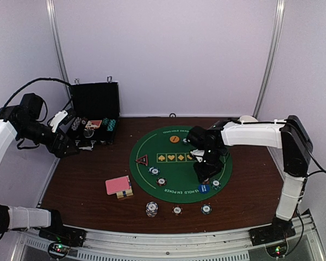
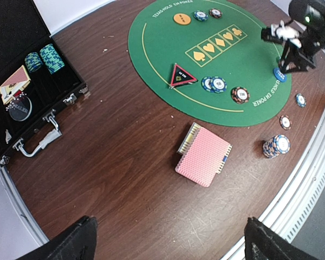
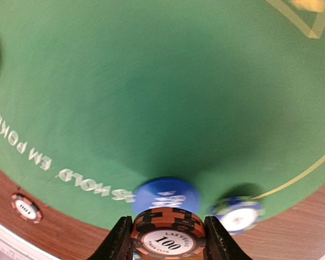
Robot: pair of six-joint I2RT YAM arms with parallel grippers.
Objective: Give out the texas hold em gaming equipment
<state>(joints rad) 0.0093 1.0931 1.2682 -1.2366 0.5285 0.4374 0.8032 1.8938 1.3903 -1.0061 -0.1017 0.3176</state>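
**A:** What had the right gripper (image 1: 205, 175) got hold of?

**B:** One orange-and-black chip (image 3: 168, 236) marked 100. The jaws were partly closed and pinched it by its edge, with its face towards the wrist camera. It hung over the near rim of the green mat (image 1: 179, 171), right above the blue marker disc (image 3: 165, 194) (whether chip and disc touched, I could not tell).

**A:** And beside that disc?

**B:** A blue-and-white chip (image 3: 237, 215) lay just to its side, near the mat's edge.

**A:** The left gripper (image 2: 173, 250)?

**B:** Its jaws were spread wide with nothing between them. It hovered off the mat, near the open black case (image 1: 95, 106) at the far left of the table (image 1: 81, 185).

**A:** Where was the rest?

**B:** The pink-backed cards (image 1: 118, 185) lay on the wood left of the mat, and a chip stack (image 1: 151, 208) stood near the front edge. The orange disc (image 1: 174, 139) and the triangle marker (image 1: 142, 160) sat on the felt.
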